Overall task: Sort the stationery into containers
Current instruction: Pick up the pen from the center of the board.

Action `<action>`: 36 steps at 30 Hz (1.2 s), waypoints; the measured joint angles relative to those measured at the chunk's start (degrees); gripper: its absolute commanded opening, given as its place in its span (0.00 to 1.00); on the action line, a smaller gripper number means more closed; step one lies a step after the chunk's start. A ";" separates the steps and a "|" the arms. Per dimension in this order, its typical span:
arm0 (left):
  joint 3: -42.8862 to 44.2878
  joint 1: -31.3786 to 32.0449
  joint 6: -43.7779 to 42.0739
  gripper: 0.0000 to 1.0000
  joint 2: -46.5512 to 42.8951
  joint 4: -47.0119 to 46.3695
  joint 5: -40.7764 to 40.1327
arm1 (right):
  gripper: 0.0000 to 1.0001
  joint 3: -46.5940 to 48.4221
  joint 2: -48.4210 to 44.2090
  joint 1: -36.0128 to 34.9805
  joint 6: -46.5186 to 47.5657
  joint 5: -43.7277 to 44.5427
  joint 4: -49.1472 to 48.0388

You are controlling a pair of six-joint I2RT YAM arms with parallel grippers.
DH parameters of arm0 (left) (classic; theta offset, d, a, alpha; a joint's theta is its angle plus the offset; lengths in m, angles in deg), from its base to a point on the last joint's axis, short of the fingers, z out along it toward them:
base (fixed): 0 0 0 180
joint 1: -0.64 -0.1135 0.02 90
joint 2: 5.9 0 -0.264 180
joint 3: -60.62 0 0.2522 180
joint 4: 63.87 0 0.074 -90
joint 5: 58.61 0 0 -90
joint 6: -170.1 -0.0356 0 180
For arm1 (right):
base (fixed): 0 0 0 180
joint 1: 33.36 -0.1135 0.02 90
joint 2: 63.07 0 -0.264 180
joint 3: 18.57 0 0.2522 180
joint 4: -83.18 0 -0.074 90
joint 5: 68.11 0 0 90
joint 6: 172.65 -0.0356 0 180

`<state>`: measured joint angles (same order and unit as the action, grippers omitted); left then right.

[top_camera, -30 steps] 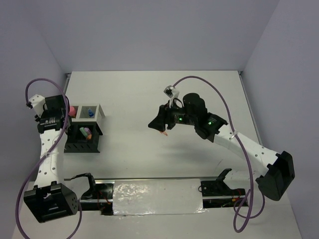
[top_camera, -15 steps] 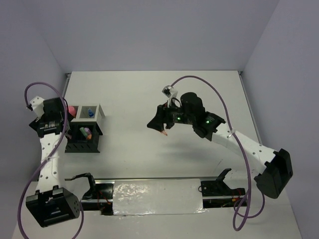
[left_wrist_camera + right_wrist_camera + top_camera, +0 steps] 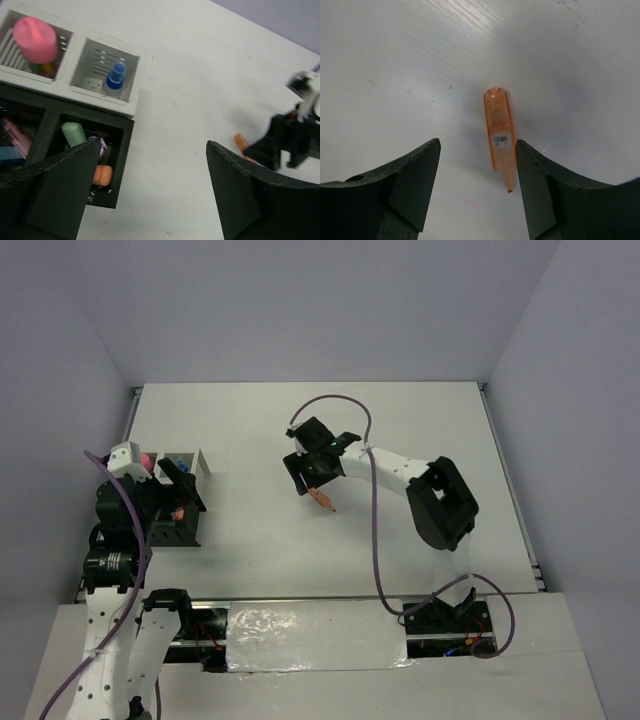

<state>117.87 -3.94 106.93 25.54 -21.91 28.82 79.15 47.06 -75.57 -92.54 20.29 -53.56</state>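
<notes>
The containers (image 3: 134,107) are a four-compartment organizer, two white and two black. One white one holds a pink-capped tube (image 3: 35,37), the other a blue-capped bottle (image 3: 115,79). A green pen (image 3: 74,134) and an orange eraser (image 3: 102,175) sit in a black one. My left gripper (image 3: 152,185) hangs open and empty above the organizer's right edge (image 3: 205,468). An orange highlighter pen (image 3: 500,135) lies flat on the table (image 3: 323,502). My right gripper (image 3: 477,147) is open just above it, and the pen lies close to the right finger (image 3: 535,175).
The left black compartment holds pink and blue items (image 3: 12,142). The right gripper's black body (image 3: 292,142) shows in the left wrist view beside the pen's end (image 3: 240,142). White tabletop (image 3: 420,410) stretches behind and right of the pen.
My left gripper has opened wide and moved to the right, above the organizer. The right arm has swung round and its jaws have widened over the orange pen, which has not moved.
</notes>
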 measured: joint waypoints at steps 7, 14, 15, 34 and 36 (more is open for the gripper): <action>0.02 2.56 -1.25 0.99 4.63 -0.37 3.13 | 0.66 7.41 10.43 0.04 5.07 4.98 7.65; 0.02 3.02 -1.29 0.99 4.04 -0.39 4.42 | 0.35 6.95 11.63 0.11 5.99 4.72 8.72; 0.02 3.04 -1.31 0.99 4.02 -0.39 4.48 | 0.27 6.45 11.43 0.11 6.05 4.55 8.13; -2.86 12.83 20.11 0.99 6.91 -14.25 34.84 | 0.00 -22.51 -32.83 -13.35 2.14 -10.86 -13.46; -2.89 14.43 23.19 0.99 6.54 -16.17 35.34 | 0.00 -22.27 -34.97 -15.32 1.49 -9.84 -13.94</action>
<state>114.98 10.48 130.12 32.08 -38.08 64.16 56.88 12.09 -90.89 -91.05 10.45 -67.50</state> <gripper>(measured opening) 0.993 0.361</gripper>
